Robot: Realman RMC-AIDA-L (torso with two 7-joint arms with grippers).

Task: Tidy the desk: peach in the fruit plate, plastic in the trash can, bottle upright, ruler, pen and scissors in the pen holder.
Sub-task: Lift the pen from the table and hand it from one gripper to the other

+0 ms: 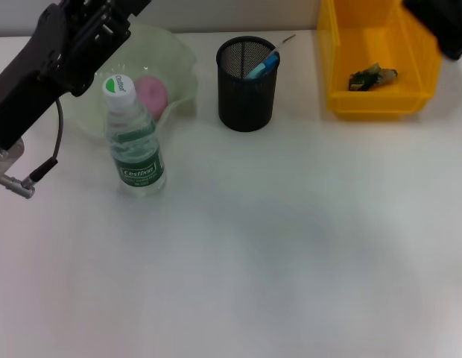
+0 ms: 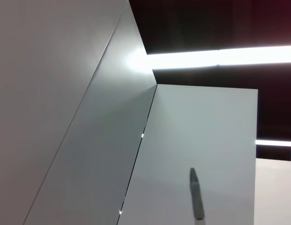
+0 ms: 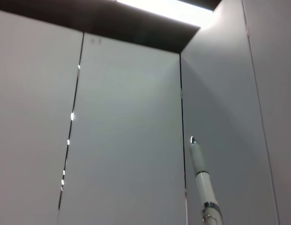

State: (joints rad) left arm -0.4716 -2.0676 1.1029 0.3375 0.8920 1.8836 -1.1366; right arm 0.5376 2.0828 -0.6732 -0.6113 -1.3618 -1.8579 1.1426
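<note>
We see the bottle (image 1: 134,142) standing upright on the table (image 1: 276,253) just before the fruit plate (image 1: 179,74), which holds the pink peach (image 1: 151,92), while the pen holder (image 1: 247,74) carries a blue pen (image 1: 264,66) and the yellow trash can (image 1: 380,67) a scrap of plastic (image 1: 371,77). The bottle looks light, smooth and easily tipped, so we would take it at mid-body (never by the cap). Both hands sit raised at the far corners, left arm (image 1: 52,67) and right arm (image 1: 440,26), and we cannot tell whether the left is spread or pressed together, while the right is nearly pressed together; the near table lies open.

White desk (image 1: 290,246), bottle (image 1: 134,145), fruit plate (image 1: 182,71), pen holder (image 1: 247,83), trash can (image 1: 380,101)
</note>
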